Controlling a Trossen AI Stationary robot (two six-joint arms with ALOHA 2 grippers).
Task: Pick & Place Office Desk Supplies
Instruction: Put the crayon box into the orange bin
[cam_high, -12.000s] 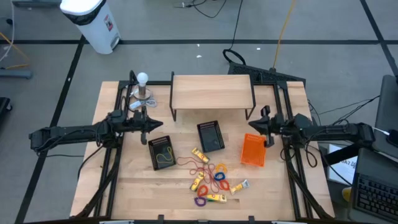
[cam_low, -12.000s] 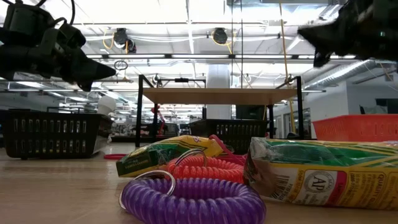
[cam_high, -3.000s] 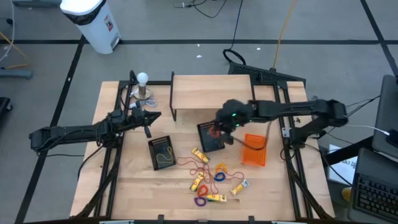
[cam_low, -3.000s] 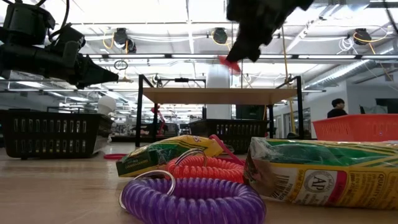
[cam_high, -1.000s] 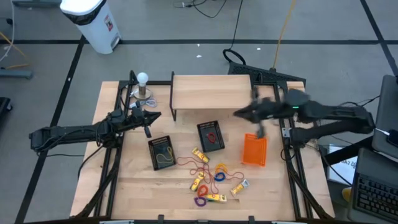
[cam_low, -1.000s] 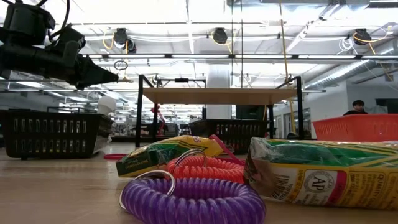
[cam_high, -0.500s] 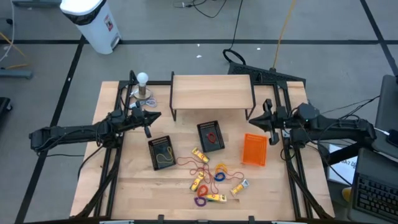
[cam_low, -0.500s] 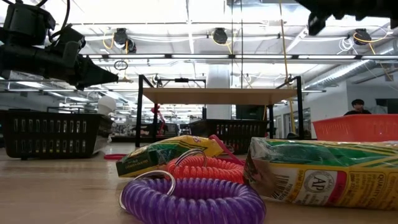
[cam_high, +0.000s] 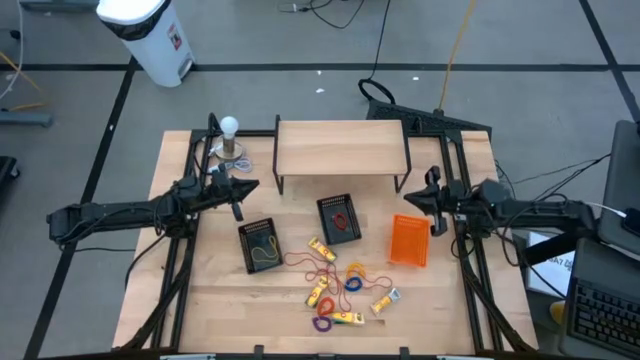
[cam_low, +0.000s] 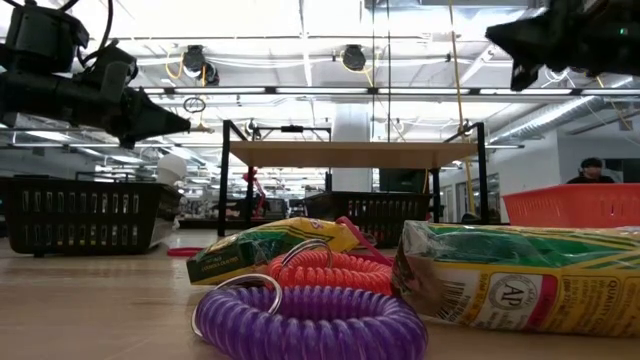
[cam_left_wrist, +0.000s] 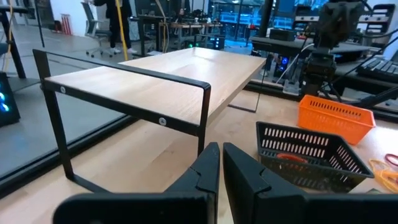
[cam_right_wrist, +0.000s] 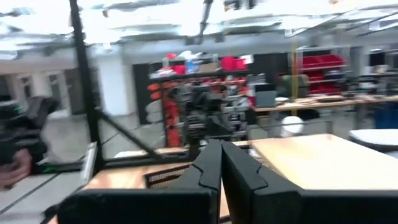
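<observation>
The right gripper (cam_high: 431, 200) is held with its jaws pressed together on nothing, at about three o'clock over the table (cam_high: 220, 300), just beside the orange basket (cam_high: 408, 241). The left gripper (cam_high: 236, 190) is parked at about nine o'clock, jaws likewise closed and empty. The office desk supplies (cam_high: 340, 290), coiled loops and yellow packets, are scattered toward six o'clock, and a red loop (cam_high: 342, 216) is seen inside the middle black basket (cam_high: 339, 219).
</observation>
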